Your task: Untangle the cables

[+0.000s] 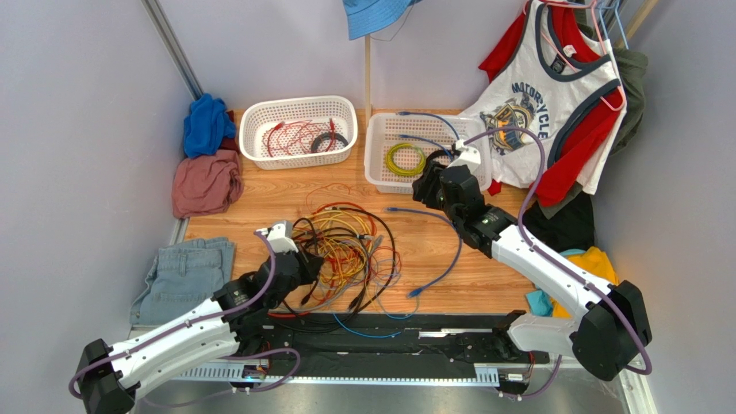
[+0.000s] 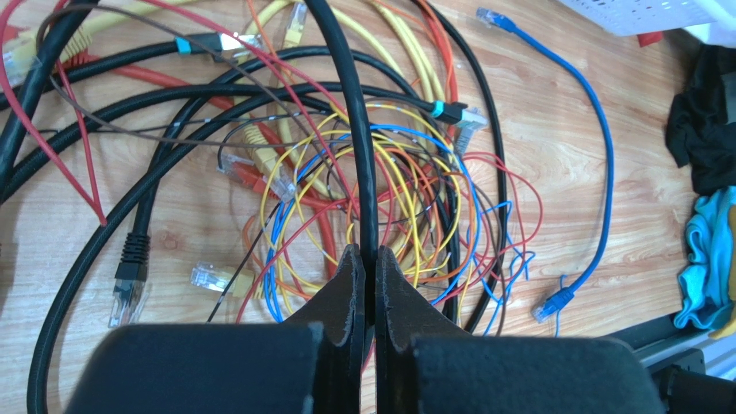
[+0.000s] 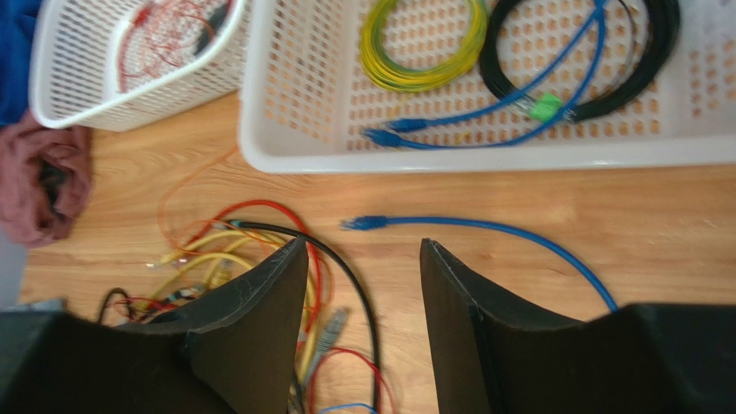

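**Q:** Where are the cables (image 1: 345, 250) lying?
**A:** They are lying in a loose tangle on the bench (image 1: 259, 216), before the left arm; one blue cable (image 3: 484, 225) is lying apart on the right, its far plug pointing left toward the tangle.
**Q:** And the pincers?
**A:** The left pincer (image 2: 364, 252) is clamping a thick black cable (image 2: 344, 95) that is running straight away from it; the right pincer (image 3: 363, 246) is hanging open over the bench, gripping nothing.

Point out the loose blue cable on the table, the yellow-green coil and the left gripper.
blue cable (image 2: 604, 155): left wrist view, middle of its curve.
yellow-green coil (image 3: 419, 78): right wrist view, lower arc of the ring.
left gripper (image 2: 367, 254): left wrist view, between the fingertips, shut on a black cable (image 2: 352, 103).
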`<state>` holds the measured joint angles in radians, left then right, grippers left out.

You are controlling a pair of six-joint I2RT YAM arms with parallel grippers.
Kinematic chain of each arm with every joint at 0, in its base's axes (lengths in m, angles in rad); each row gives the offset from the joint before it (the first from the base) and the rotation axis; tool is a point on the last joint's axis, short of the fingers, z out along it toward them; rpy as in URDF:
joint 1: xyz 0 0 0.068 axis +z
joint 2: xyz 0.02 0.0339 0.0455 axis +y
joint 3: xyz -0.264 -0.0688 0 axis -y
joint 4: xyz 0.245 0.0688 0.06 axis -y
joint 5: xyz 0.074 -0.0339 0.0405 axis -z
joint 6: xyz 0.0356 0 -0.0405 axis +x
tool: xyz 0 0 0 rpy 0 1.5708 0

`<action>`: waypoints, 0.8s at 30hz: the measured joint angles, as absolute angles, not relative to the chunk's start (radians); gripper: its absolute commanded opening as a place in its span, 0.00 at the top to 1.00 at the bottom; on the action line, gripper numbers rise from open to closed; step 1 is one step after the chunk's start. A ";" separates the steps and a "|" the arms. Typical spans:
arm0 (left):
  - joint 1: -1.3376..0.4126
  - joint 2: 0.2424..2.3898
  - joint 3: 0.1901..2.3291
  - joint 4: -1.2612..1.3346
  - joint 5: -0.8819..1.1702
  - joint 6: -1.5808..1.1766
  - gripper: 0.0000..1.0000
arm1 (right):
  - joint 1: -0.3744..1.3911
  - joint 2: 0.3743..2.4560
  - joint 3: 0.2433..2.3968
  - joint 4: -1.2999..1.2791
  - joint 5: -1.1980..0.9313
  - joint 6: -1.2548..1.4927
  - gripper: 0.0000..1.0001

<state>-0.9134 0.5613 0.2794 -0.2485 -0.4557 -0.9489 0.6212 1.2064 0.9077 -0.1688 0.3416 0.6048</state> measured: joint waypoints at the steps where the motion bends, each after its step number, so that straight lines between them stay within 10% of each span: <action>1: -0.914 0.560 0.286 -0.253 -0.457 -0.945 1.00 | 0.618 1.205 0.896 -0.183 0.346 0.601 0.47; 19: -0.907 0.589 0.492 -0.404 -0.601 -0.867 0.94 | 0.892 1.332 0.811 -0.217 0.094 0.473 0.51; 24: -0.907 0.618 0.489 -0.468 -0.607 -0.880 0.05 | 0.987 1.414 0.816 -0.243 0.086 0.443 0.40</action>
<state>-0.9070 0.6182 0.4892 -0.4683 -0.6071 -0.8799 0.9871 1.4143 0.8158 -0.2432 0.0860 0.4435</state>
